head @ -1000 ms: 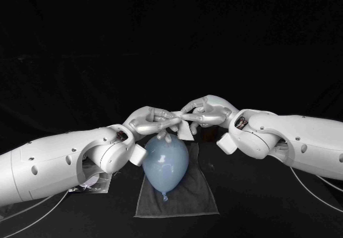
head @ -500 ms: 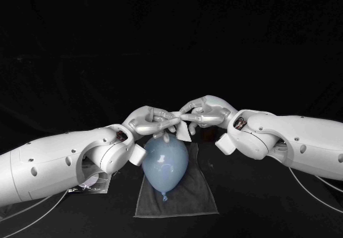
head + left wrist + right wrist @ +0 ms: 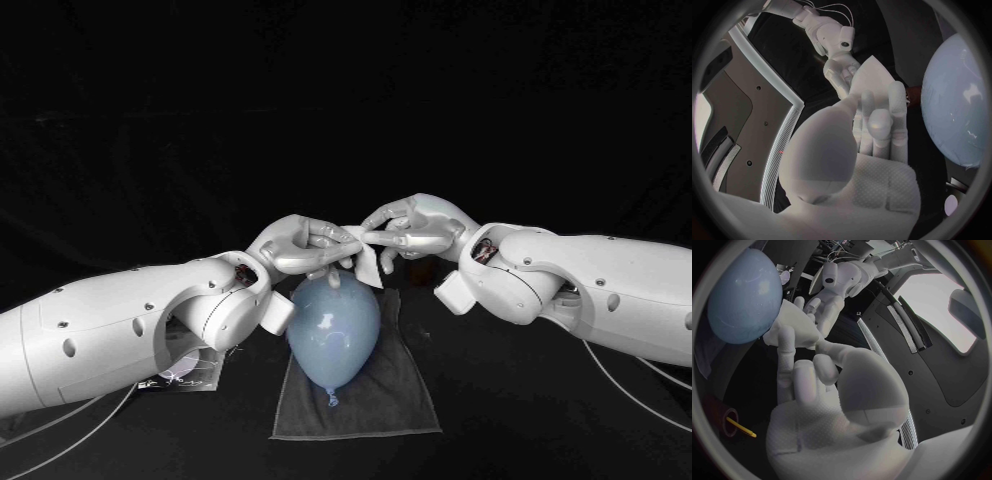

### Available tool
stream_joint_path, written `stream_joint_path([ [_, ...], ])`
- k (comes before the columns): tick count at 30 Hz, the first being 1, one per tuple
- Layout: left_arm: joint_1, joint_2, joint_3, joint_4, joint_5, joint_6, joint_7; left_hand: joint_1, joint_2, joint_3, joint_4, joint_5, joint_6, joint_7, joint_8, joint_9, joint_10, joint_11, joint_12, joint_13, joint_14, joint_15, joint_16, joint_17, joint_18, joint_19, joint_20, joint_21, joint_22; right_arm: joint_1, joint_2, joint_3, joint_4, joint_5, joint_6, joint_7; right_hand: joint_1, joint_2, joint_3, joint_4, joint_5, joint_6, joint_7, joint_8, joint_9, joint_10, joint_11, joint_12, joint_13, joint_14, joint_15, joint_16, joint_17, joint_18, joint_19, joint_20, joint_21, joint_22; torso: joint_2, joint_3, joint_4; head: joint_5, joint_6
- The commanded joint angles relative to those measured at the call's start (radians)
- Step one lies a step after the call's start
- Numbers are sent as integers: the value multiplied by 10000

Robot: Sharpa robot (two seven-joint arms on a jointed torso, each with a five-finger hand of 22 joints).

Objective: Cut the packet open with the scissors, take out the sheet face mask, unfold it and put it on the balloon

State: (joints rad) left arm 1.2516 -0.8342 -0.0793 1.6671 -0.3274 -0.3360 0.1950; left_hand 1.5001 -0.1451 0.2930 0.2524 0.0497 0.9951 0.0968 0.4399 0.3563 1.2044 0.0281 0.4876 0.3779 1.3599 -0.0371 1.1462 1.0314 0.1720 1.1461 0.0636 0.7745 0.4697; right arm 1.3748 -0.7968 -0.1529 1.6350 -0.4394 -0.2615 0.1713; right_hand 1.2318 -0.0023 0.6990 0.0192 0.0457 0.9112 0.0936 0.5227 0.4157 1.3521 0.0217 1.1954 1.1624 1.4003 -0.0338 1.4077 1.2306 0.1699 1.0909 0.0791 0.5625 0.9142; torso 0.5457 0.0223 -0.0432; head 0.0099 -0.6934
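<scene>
- Sheet mask [image 3: 371,264] is pinched by both the left hand [image 3: 300,246] and the right hand [image 3: 418,226]
- balloon [image 3: 335,322] lies just below, on a grey towel [image 3: 392,400]

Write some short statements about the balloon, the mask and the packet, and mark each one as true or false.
1. The balloon lies on a grey cloth. True.
2. The left robot hand and the right robot hand both hold the white sheet mask. True.
3. The sheet mask covers the balloon. False: the balloon's surface is bare, and the mask hangs from the two hands at the balloon's far end.
4. The packet lies on the robot's right side of the balloon. False: it lies on the left side, partly under the left arm.
</scene>
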Motion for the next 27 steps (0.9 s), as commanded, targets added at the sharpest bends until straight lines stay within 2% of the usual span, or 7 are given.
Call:
stream_joint_path([
  [1,4,24,8,9,-94,-94,39,117,4,75,-11,1,77,3,43,12,-15,-45,61,10,89,-4,61,13,100,-49,-7,67,12,-1,-7,7,28,102,41,139,29,110,25,-40,26,271,57,63,31,50,14,67,25,85,7,67,24,114,15,-9,-24,10,-4,-2,-1,1,0],
  [9,3,41,8,22,-58,-55,124,51,2,148,70,-1,1,43,-4,-13,-88,-13,27,13,96,12,67,31,94,-93,-8,154,83,-3,13,7,-43,114,162,9,6,87,-1,-57,26,275,55,57,30,27,12,19,-24,33,5,14,-89,114,18,-10,-24,11,-5,-4,3,4,17],
  [14,3,15,9,28,278,3,183,-388,-174,40,355,-7,-590,347,-404,-182,-287,223,-101,-15,19,192,-11,-19,58,-241,81,259,186,-37,15,4,-116,115,158,-3,-18,109,2,-110,36,134,102,-77,-20,-29,44,-65,-91,-5,25,-23,-141,108,-2,-4,-43,13,4,-1,4,27,44],
  [18,3,-43,9,20,721,35,192,-804,-279,-232,361,-8,-906,489,-609,-261,-414,352,-51,49,-55,307,-65,-62,53,-342,176,306,238,-64,-13,4,-112,103,111,44,1,122,16,-157,38,102,115,-118,-36,-23,55,-53,-71,-3,33,-21,-131,107,-5,-1,-44,17,8,6,5,32,36],
  [27,3,-152,7,-41,1496,181,158,-856,-268,-324,339,-6,-925,504,-623,-262,-452,372,36,116,-112,337,-103,-98,65,-405,220,330,266,-86,-62,3,-82,-28,81,126,34,142,36,-222,36,107,122,-141,-44,-15,60,-40,-52,5,37,-13,-111,107,-4,1,-39,26,-5,3,-2,30,37],
])
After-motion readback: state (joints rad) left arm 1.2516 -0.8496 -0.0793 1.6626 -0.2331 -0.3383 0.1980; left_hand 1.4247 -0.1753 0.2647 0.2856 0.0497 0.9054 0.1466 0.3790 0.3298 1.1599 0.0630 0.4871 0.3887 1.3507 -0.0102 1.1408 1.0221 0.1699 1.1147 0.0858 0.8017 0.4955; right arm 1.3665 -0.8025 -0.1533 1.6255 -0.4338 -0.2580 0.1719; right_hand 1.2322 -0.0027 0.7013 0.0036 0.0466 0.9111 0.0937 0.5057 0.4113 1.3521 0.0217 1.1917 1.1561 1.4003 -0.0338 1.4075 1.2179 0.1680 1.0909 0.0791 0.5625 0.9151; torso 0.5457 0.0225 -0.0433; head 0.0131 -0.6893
